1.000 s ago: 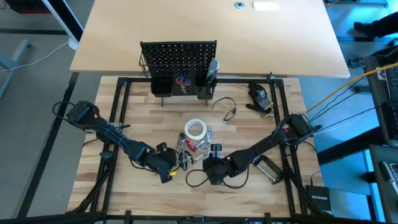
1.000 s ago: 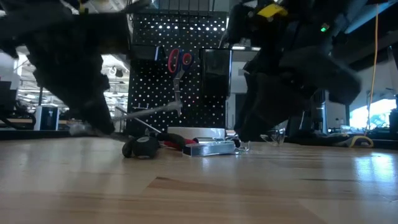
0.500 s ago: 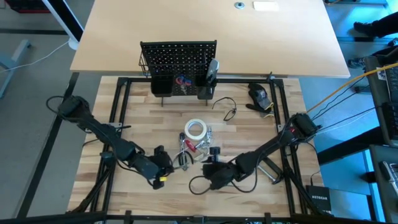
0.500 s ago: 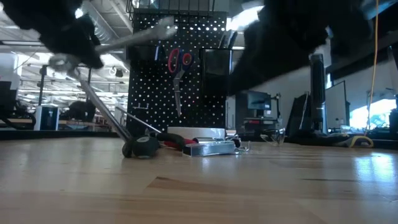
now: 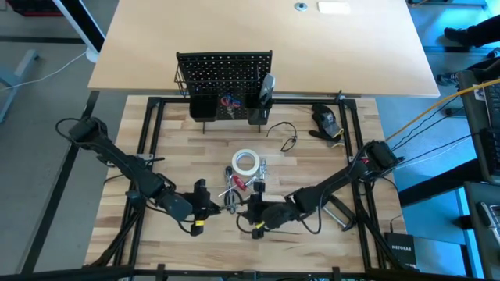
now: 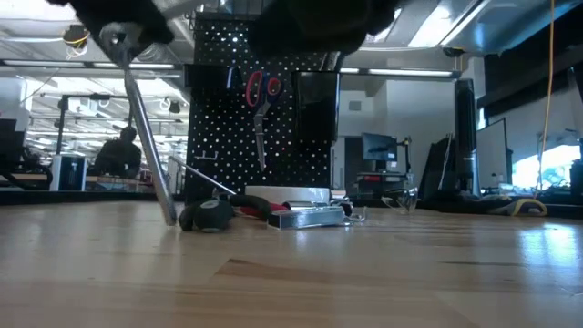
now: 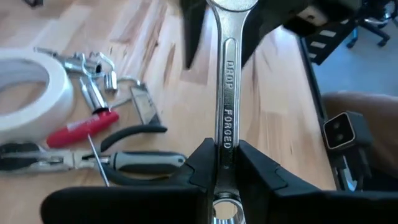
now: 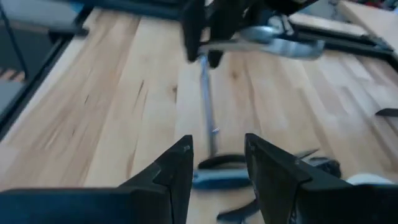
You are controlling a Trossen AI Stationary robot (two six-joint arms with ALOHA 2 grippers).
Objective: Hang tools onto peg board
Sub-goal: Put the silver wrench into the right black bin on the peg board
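My left gripper (image 7: 224, 152) is shut on a silver wrench (image 7: 225, 81) stamped DROP FORGED and holds it above the near middle of the table. My right gripper (image 8: 217, 158) stands open, facing the left one (image 5: 209, 207), with nothing between its fingers. A thin metal rod (image 6: 146, 128) slants from under my left gripper down to the table. The peg board (image 5: 224, 74) stands upright at the far side, with red-handled scissors (image 6: 262, 87) hanging on it. A white tape roll (image 5: 245, 162), pliers (image 7: 134, 163) and small metal bits (image 7: 87, 65) lie at mid-table. My left gripper pinches the wrench's flat shaft (image 7: 225, 134) between its two fingers, close to the ring end (image 7: 222, 208). The fingers lie along the shaft and slant downward. The wrench sticks out ahead of them, its open end toward my right gripper, lifted clear of the table.
A bulky black device (image 5: 326, 121) with a yellow mark lies at the far right, with a loose black cord (image 5: 286, 139) beside it. A silver rectangular item (image 5: 337, 212) lies under my right arm. Black frame rails (image 5: 152, 148) border the wooden top. A person sits in the room behind.
Both grippers have risen from just above the table. My left gripper has carried the wrench up with it, high above the pile. My right gripper has tipped up nearer to level and shifted toward the table's left. The thin rod stands steeper, its lower end still on the table.
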